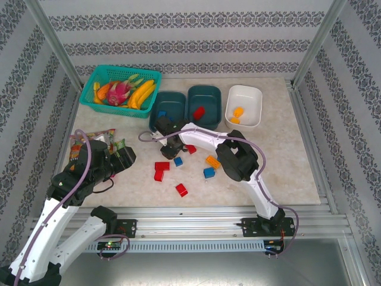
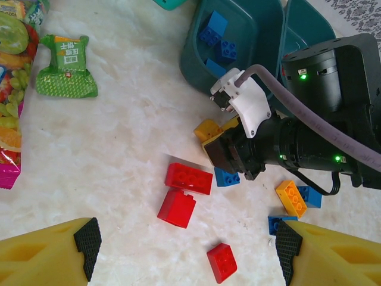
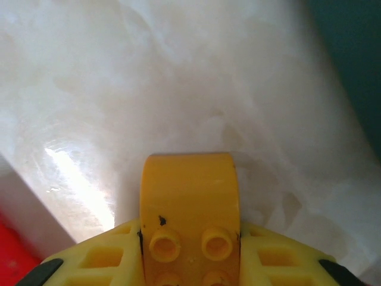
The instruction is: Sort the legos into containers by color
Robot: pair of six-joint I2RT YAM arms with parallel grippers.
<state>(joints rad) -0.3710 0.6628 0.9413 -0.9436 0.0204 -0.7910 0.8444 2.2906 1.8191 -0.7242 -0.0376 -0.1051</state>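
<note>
**Yellow brick gripped, white tub its likely home**

At the near left the left jaws hang wide apart and empty over the counter [image 1: 280,161], probably kept back so the other arm has room. Red bricks [image 1: 161,171] and blue bricks [image 1: 178,161] lie loose mid-counter. Just beyond them the right jaws, reaching in from the right, are closed on a yellow brick [image 3: 190,202] held low, near the tubs. Along the far edge, the left tub [image 1: 168,93] takes blue and the middle tub [image 1: 205,87] red. The white tub [image 1: 255,101] takes yellow, so this brick likely goes there, well to the right.
</note>
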